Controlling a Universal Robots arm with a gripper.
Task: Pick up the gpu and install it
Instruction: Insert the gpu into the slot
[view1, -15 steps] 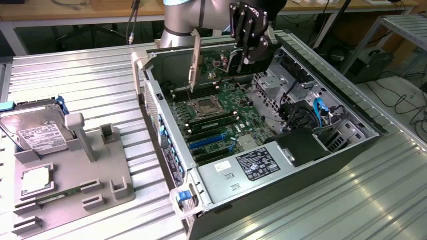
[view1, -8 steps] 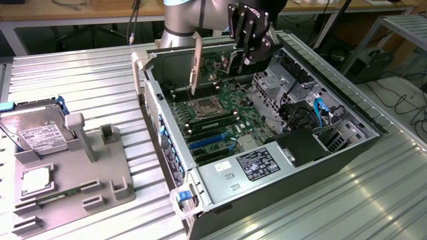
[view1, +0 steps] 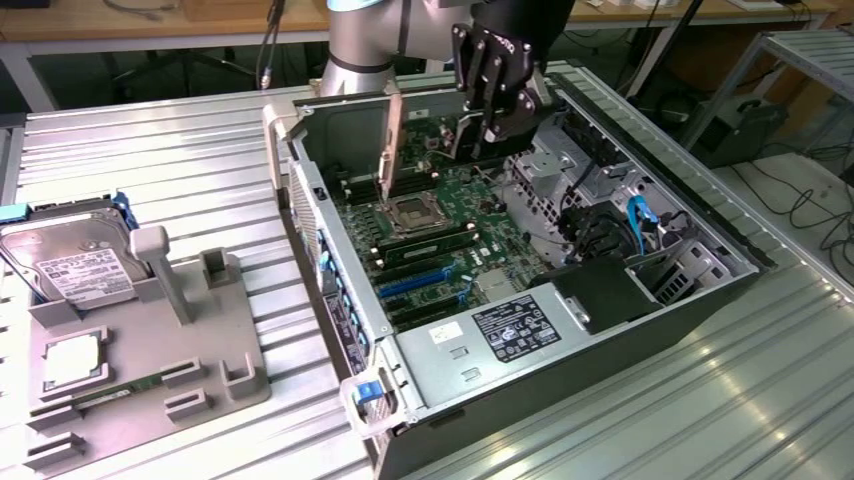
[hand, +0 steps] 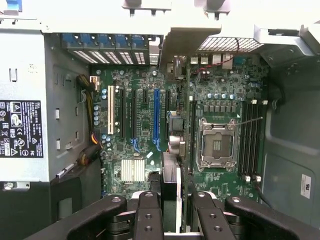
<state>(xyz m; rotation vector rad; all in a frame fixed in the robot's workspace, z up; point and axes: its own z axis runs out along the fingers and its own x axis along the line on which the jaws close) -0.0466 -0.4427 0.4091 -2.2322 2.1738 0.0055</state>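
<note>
From my console, the gripper (view1: 494, 115) sits in the upper middle of the exterior view, above the open grey sheet-metal case (view1: 304, 200) on the ribbed metal table (view1: 174, 160). Its black fingers (hand: 148, 215) are pinched on the gpu (hand: 169, 180). The wrist view shows the card edge-on between them: a thin dark slab with a pale strip along one side. It hangs over the green motherboard (hand: 150, 100), near the long blue slot (hand: 156, 117) and the square metal processor socket (hand: 216, 145).
</note>
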